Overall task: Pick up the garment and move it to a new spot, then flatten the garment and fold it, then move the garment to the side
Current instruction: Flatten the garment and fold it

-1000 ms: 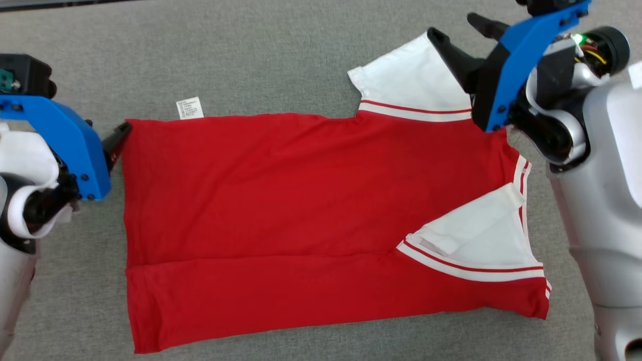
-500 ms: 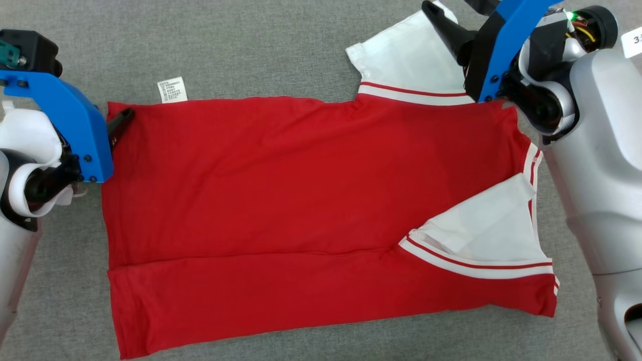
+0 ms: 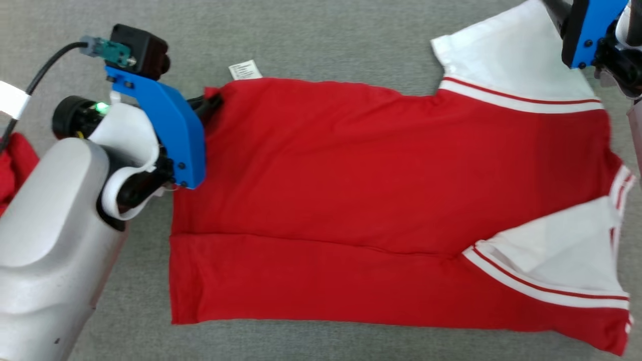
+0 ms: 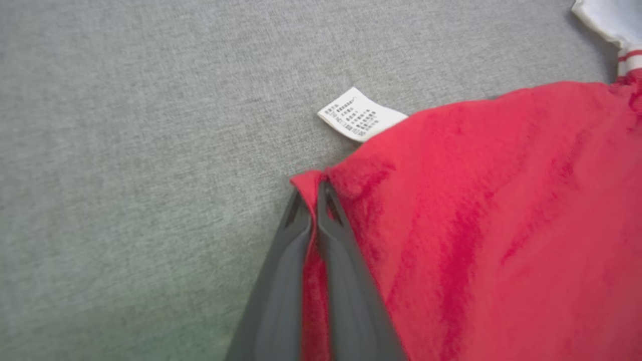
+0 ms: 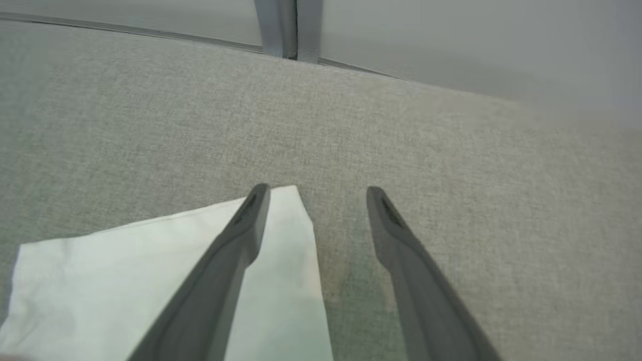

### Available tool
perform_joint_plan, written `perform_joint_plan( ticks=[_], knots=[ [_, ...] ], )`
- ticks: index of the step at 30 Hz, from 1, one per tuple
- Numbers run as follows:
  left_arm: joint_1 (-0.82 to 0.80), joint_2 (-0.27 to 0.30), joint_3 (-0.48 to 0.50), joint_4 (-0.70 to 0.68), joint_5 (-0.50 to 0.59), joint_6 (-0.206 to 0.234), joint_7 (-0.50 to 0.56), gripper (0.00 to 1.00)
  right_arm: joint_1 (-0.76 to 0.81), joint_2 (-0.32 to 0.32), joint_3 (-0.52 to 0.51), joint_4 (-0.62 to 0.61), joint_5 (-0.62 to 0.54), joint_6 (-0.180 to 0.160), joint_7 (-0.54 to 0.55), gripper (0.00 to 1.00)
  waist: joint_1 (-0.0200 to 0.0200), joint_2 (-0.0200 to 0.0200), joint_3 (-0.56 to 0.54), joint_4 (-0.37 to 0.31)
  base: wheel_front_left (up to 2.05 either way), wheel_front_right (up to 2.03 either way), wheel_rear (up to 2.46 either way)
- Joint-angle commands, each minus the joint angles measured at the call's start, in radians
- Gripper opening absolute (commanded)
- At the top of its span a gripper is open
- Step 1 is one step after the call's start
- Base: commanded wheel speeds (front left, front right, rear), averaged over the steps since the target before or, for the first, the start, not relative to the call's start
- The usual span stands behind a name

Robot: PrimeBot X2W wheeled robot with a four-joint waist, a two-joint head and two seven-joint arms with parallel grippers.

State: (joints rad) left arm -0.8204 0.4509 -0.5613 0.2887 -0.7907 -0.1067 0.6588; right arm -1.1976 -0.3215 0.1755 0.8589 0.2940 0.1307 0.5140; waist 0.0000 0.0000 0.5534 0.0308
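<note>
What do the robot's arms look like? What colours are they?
The left arm is a smooth silver-grey tube with a white wrist cover, a green light and a bright blue bracket. A black camera box sits on top, with a black cable. The right arm has a matching blue bracket. Both jaws are long, dark grey and pointed.

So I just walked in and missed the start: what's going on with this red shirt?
The robot has a red and white garment spread on a grey surface. Its left gripper is shut on the garment's far corner, beside the care label. Its right gripper is open at the corner of the white sleeve, gripping nothing.
</note>
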Motion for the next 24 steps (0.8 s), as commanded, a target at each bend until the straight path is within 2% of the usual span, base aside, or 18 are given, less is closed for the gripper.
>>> perform_joint_plan(
  ticks=[1,5,6,7,8,10,18,24],
  knots=[
    [-0.007,-0.009,-0.009,-0.001,-0.001,-0.007,-0.008,0.00,-0.016,-0.002,-0.003,0.012,-0.014,0.000,0.010,1.00,0.0000,0.0000,0.034,0.039,0.00,0.00,0.00],
    [-0.011,-0.027,-0.036,-0.002,0.002,-0.016,-0.044,0.00,-0.015,-0.006,0.002,0.057,-0.049,0.000,0.086,1.00,0.0000,0.0000,0.049,0.066,0.00,0.00,0.00],
    [-0.009,-0.026,-0.039,0.000,0.002,-0.016,-0.050,0.00,-0.004,0.000,0.007,0.068,-0.047,0.000,0.111,0.79,0.0000,0.0000,0.050,0.068,0.00,0.00,0.00],
    [-0.007,-0.025,-0.043,0.003,0.000,-0.017,-0.058,0.00,0.012,0.006,0.017,0.073,-0.047,0.000,0.135,0.50,0.0000,0.0000,0.050,0.069,0.00,0.00,0.00],
    [-0.005,-0.024,-0.042,0.005,-0.003,-0.016,-0.067,0.00,0.019,0.009,0.025,0.070,-0.045,0.002,0.151,0.00,0.0000,0.0000,0.050,0.068,0.00,0.00,0.00],
    [-0.004,-0.016,-0.027,0.011,-0.002,-0.014,-0.096,0.00,0.023,-0.002,0.033,0.044,-0.037,0.001,0.141,0.00,0.0000,0.0000,0.050,0.062,0.00,0.00,0.00],
    [0.026,0.005,0.038,0.059,0.018,0.040,-0.232,0.00,0.053,-0.035,0.022,-0.073,0.031,0.000,0.015,0.00,0.0000,0.0000,0.010,0.017,0.00,0.00,0.00],
    [0.088,0.005,0.070,0.072,0.005,0.041,-0.333,0.00,0.133,-0.048,0.019,-0.164,0.092,0.000,-0.053,0.00,0.0000,0.0000,-0.046,-0.009,0.00,0.00,0.00]
  ],
)
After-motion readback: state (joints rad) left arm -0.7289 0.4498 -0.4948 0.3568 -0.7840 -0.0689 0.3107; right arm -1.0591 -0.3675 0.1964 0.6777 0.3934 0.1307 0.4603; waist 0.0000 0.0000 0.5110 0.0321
